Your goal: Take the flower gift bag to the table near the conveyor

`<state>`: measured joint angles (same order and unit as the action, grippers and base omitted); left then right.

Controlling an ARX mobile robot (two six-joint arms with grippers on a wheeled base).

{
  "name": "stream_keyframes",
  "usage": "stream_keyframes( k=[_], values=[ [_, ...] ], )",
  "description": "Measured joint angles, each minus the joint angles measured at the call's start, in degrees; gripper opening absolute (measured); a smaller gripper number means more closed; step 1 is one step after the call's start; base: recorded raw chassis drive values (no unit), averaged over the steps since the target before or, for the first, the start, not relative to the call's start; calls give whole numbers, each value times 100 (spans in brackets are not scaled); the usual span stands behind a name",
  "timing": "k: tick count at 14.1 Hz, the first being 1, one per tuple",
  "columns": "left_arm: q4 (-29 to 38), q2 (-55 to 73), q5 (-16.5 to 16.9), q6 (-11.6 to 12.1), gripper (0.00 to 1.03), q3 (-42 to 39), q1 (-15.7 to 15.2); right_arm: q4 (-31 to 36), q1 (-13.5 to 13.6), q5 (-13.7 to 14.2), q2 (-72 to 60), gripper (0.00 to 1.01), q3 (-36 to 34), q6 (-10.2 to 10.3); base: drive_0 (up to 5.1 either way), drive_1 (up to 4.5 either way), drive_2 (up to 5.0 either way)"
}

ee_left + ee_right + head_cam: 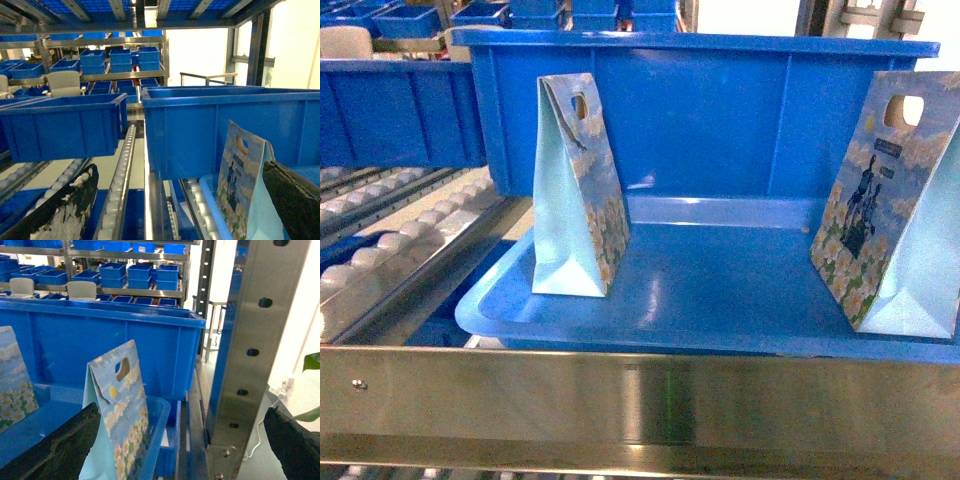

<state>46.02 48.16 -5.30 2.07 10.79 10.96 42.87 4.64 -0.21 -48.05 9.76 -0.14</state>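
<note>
Two flower gift bags stand upright on the blue tray (pixel 650 300): the left bag (pixel 575 190) and the right bag (pixel 890 200), well apart. Roller lanes (pixel 390 250) run beside the tray. Both grippers, left (pixel 180 210) and right (pixel 180 445), have wide fingers and hold nothing.

Two smooth printed-paper gift bags, one left (pixel 576 190) and one right (pixel 895 205), stand in a glossy blue plastic tray (pixel 720 290) before a shiny plastic bin (pixel 720 110), behind a brushed steel rail (pixel 640 390); white plastic rollers (pixel 410 235) sit at left
</note>
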Motion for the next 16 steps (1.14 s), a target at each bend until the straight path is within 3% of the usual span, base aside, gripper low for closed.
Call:
stream_keyframes(
  k=[4,9,16],
  values=[
    [424,820,103,7,98,568,-31,476,662,426,-1161,98,870,-162,0,0,0],
    [422,820,101,7,98,568,-31,509,662,428,-1185,98,894,-295,0,0,0],
    [420,822,103,7,98,568,-35,415,933,551,-2516,98,2072,-376,0,0,0]
  ],
)
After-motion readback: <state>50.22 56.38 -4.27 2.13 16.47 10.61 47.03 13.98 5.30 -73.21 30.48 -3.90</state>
